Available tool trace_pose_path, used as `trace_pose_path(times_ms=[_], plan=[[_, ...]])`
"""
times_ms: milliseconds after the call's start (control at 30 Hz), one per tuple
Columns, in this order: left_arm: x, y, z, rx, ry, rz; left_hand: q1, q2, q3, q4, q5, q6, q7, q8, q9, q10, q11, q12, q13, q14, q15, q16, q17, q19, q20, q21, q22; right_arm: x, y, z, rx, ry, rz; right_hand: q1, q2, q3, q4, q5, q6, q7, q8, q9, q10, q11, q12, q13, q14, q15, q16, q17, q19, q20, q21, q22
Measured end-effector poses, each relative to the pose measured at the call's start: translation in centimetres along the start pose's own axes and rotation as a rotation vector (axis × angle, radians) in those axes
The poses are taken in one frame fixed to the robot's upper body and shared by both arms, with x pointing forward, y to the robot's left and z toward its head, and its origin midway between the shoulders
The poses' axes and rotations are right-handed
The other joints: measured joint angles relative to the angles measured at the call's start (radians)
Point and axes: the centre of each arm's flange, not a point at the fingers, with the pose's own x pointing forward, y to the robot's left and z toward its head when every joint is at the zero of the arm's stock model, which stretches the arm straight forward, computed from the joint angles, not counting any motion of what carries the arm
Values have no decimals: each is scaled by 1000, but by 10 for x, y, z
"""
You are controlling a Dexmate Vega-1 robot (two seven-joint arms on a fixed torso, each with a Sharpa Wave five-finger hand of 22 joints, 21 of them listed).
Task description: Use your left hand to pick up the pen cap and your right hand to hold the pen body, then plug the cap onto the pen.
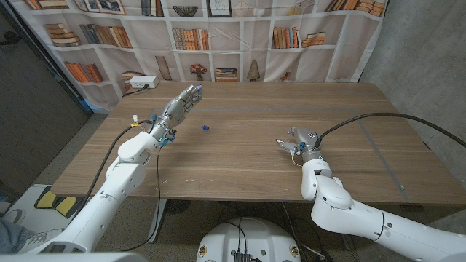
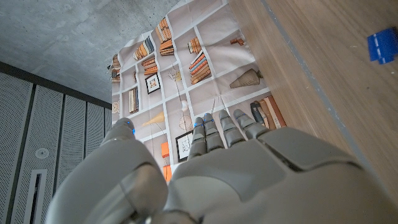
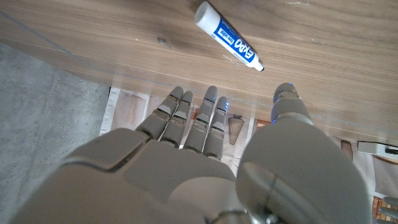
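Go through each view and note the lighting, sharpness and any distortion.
Head view: even soft light, faint shadows, mild wide-angle bending at the table edges, pen cap tiny. Left wrist view: left hand close and soft, cap blurred. Right wrist view: pen sharp, label readable, right hand slightly soft.

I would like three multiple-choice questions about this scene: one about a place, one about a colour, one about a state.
1. Where does the pen cap lie?
A. on the table, apart from both hands
B. in the left hand
C. on the pen body

2. What colour is the pen cap?
A. red
B. blue
C. green

3. How is the left hand?
A. it grips the cap
B. it grips the pen body
C. it holds nothing, fingers stretched out

Answers:
1 A: the head view shows the cap alone on the wooden table, between the left hand and the right hand.
2 B: it is blue in the head and left wrist views.
3 C: its fingers are extended and empty; the pen body lies uncapped on the table.
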Motion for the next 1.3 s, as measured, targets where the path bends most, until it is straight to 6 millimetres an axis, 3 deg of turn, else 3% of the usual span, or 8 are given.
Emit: trace_pose_path(times_ms=[967, 1300], plan=[[-1, 1, 0, 8, 6, -12, 0, 0, 0, 0, -5, 0, 0, -4, 0, 0, 0, 0, 0, -9, -1, -4, 0, -4, 4, -4, 0, 10, 18, 3, -96, 38, 45, 43, 9, 7, 7, 7, 78, -36, 11, 0, 64, -38, 20, 0, 34, -2, 0, 0, -4, 4, 0, 0], [-4, -1, -1, 5, 9, -14, 0, 0, -4, 4, -9, 5, -6, -4, 0, 0, 0, 0, 0, -11, 0, -4, 0, -4, 4, -8, 0, 11, 23, 2, -113, 49, 51, 127, 33, 43, -13, 22, 113, -56, 11, 0, 94, -68, 24, 0, 55, -5, 0, -3, -4, 4, 1, 0]])
